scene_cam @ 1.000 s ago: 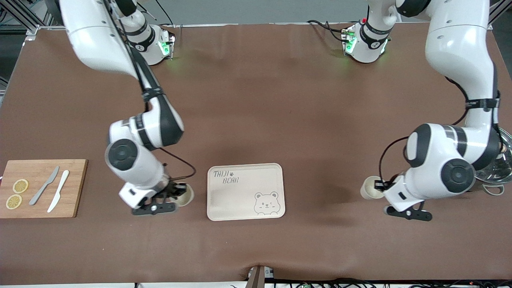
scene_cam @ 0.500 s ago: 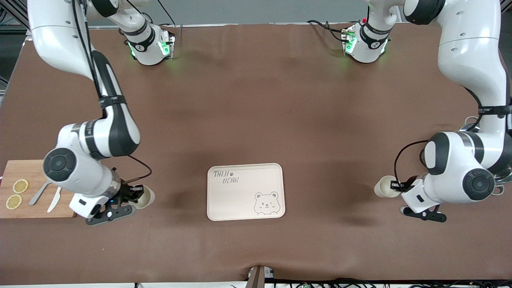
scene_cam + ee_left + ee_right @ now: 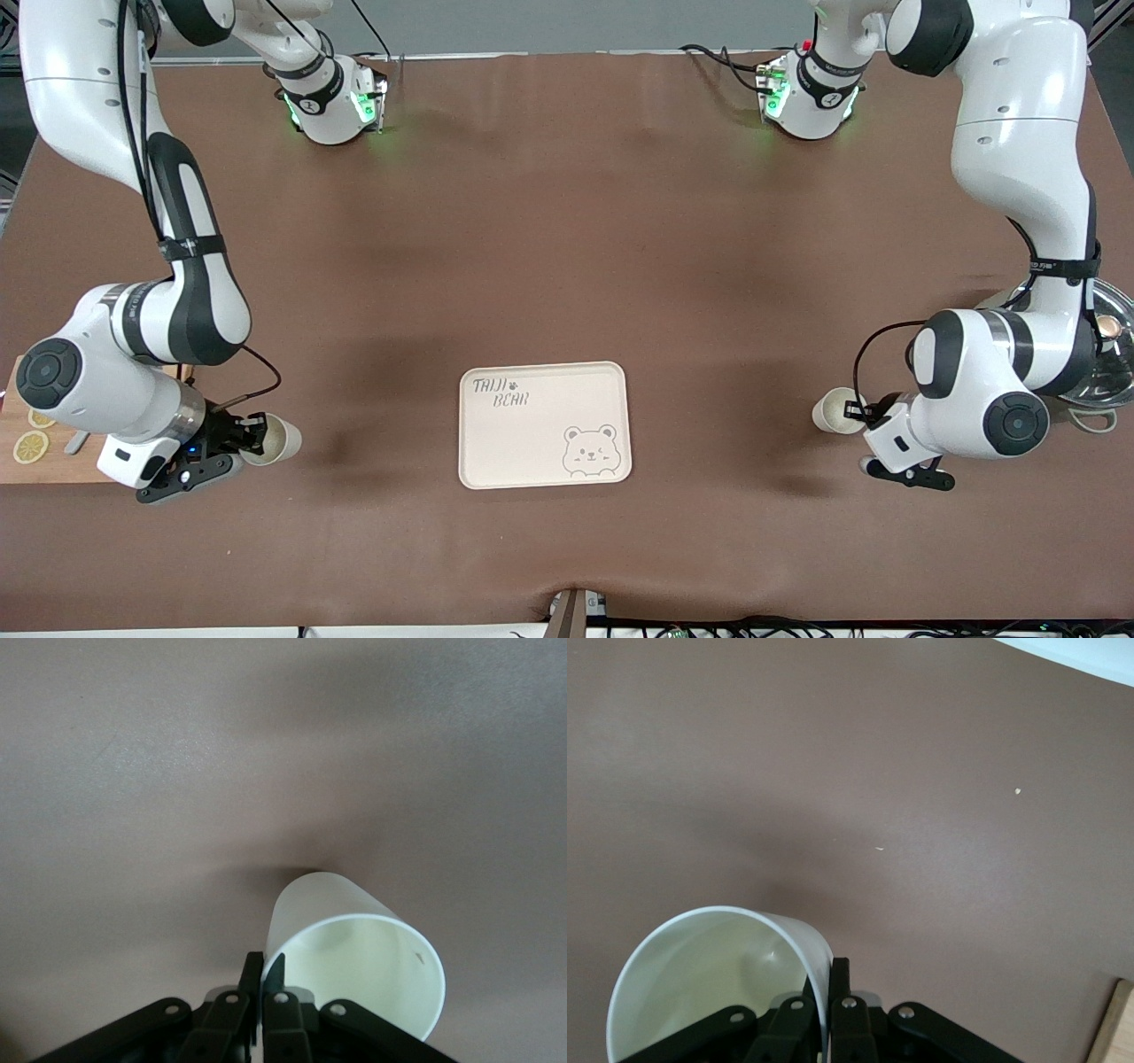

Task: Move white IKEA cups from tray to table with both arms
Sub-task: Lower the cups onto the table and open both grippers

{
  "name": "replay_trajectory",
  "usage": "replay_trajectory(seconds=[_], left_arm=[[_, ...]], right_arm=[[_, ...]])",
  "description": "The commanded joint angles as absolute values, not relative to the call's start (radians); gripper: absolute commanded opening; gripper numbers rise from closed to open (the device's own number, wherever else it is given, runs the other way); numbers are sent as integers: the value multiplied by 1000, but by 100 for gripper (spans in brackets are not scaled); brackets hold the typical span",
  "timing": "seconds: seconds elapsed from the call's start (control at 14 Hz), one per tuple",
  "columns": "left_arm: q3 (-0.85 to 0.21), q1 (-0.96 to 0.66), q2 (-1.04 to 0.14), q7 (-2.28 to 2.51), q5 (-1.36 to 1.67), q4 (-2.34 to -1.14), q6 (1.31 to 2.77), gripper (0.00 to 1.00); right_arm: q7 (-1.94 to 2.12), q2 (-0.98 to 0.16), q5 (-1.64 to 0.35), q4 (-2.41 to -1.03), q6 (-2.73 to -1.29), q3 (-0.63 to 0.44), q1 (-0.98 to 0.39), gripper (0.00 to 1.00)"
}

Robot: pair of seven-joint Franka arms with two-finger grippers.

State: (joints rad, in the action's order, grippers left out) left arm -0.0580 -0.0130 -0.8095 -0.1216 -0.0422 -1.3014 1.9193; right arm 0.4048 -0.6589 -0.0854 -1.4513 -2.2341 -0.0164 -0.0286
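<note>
A: Where are the cups now?

B: Both are off the tray [image 3: 542,425]. It sits bare in the middle of the table [image 3: 567,248]. The right gripper [image 3: 252,432] pinches one cup [image 3: 273,439] by its rim, over the table between the tray and the wooden board [image 3: 35,465]. The left gripper [image 3: 858,414] pinches the other cup [image 3: 831,411] by its rim too, over the table toward the left arm's end.

A: Are the jaws wide?

B: No. In each wrist view the fingers are nearly together, with just the thin cup wall between them. The right one holds its cup [image 3: 713,979] that way, and the left one does the same with its cup [image 3: 354,952].

A: Are the cups down yet?

B: No. I cannot tell for sure which way the open mouths are turned, but they are still in the air.

A: So how do they finish well?

B: Keep each cup straight up. Go down slowly until the bottom sits flat on the table. Then open the fingers and lift straight up, so the rim is not bumped. The right arm should stay off the board.
</note>
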Motion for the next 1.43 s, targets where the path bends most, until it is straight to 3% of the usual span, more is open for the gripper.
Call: replay_trajectory(seconds=[0.0,0.21,0.36,0.43,0.5,0.57,0.64,1.14,1.21,1.36], left_arm=[[-58,-11,-815,-117,-41,-1308,1947,0],[-58,-5,-815,-117,-35,-1308,1947,4],[-58,-6,-813,-117,-35,-1308,1947,17],[-58,-6,-810,-117,-34,-1307,1947,38],[-58,-5,-805,-117,-32,-1307,1947,69],[-58,-5,-801,-118,-35,-1305,1947,78],[-58,-3,-798,-126,-34,-1304,1947,100],[-58,14,-680,-121,-40,-1299,1934,100],[-57,15,-658,-121,-43,-1299,1928,100],[-57,18,-603,-121,-44,-1301,1866,100]], right_arm=[[429,-655,-104,-1531,-2342,2,-20,0],[428,-695,-104,-1555,-2430,2,-23,0],[428,-721,-103,-1555,-2473,2,-25,0],[428,-733,-103,-1557,-2491,2,-25,0],[428,-741,-103,-1557,-2505,2,-26,0],[428,-749,-103,-1555,-2516,2,-28,0],[428,-756,-103,-1557,-2528,2,-28,0],[428,-769,-104,-1555,-2539,2,-28,0],[426,-769,-104,-1554,-2537,2,-28,35],[426,-769,-104,-1552,-2537,2,-29,78]])
